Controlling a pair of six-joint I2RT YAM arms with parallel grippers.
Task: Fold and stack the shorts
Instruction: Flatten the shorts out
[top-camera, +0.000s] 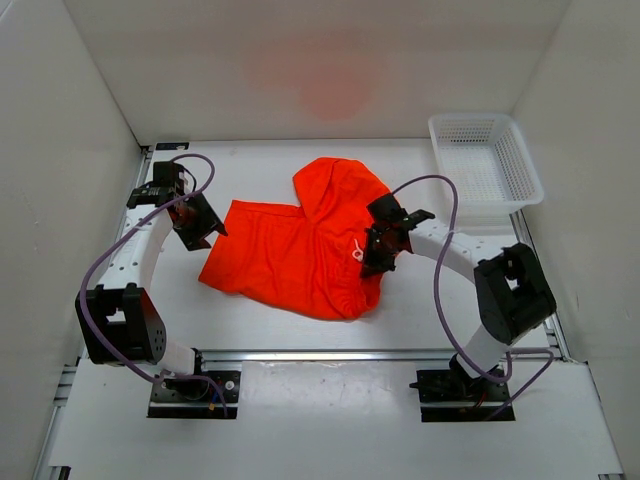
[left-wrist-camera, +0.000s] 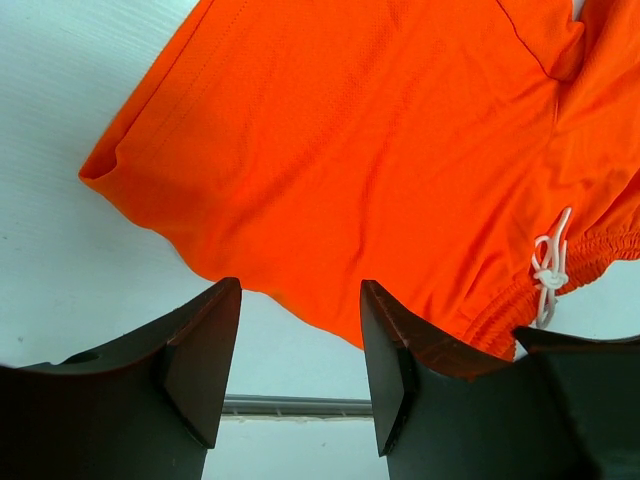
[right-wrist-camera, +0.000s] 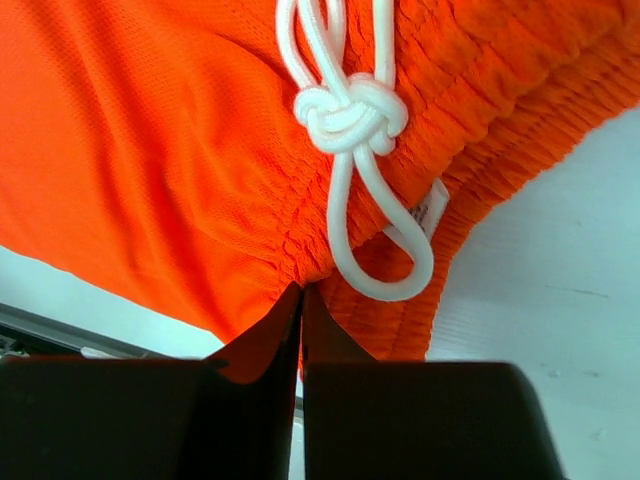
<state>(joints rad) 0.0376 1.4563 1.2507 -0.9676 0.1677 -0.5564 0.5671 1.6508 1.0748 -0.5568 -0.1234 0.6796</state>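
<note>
Orange-red shorts (top-camera: 290, 255) lie in the middle of the white table (top-camera: 260, 335), between the two arms. One leg panel is spread flat towards the left. The upper right portion is bunched into a raised, rumpled mound.

Left gripper (top-camera: 205, 228): positioned at the left edge of the shorts. In the left wrist view its fingers (left-wrist-camera: 205, 360) stand apart with a clear gap between them. Nothing is held; bare table and the near hem of the flat leg panel show through the gap.

Right gripper (top-camera: 372, 258): positioned over the right side of the shorts, at the gathered waistband (right-wrist-camera: 500, 90). In the right wrist view its fingers (right-wrist-camera: 265, 345) are pressed together, and their tips are pinched on the waistband fabric just below the drawstring.

White drawstring (right-wrist-camera: 350, 115): tied in a knot, with one loop hanging down over the waistband. A small white label (right-wrist-camera: 432, 210) shows at the waistband edge, just beside that loop.

White mesh basket (top-camera: 520, 165): located at the far right corner of the table, well apart from the shorts.
</note>
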